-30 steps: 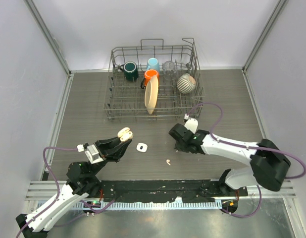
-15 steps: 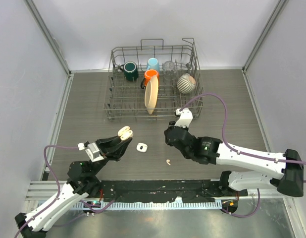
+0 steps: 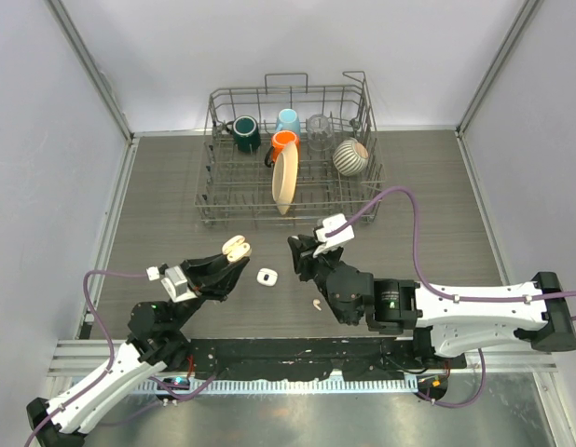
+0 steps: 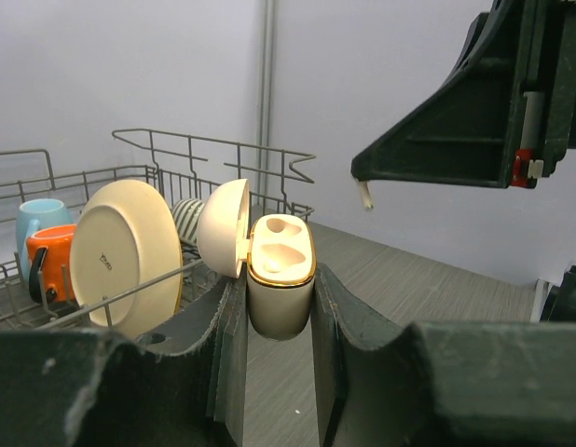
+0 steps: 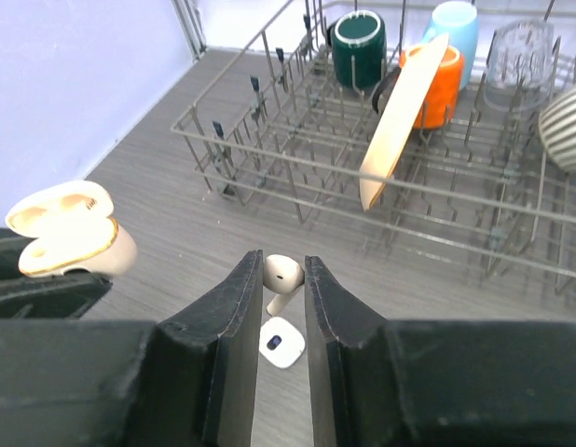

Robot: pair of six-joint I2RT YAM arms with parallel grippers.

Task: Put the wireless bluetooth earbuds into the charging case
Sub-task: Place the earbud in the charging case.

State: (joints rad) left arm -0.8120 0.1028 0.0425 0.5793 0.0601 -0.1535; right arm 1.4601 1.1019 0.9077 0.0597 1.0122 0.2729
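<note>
Earbud (image 5: 281, 277) sits pinched in the narrow right gripper (image 5: 282, 263), right wrist view, with the case (image 5: 69, 231) off to the left. Left wrist: the left gripper (image 4: 278, 289) clamps the case, lid open, sockets empty. Top: the right gripper has swung left toward the case; a spare earbud (image 3: 317, 304) lies on the bench (image 3: 437, 205). Insertion seems next.

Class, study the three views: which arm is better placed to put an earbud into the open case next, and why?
Right. The right hand grips an earbud, while the left hand is busy holding the open charging case, both sockets empty.
</note>
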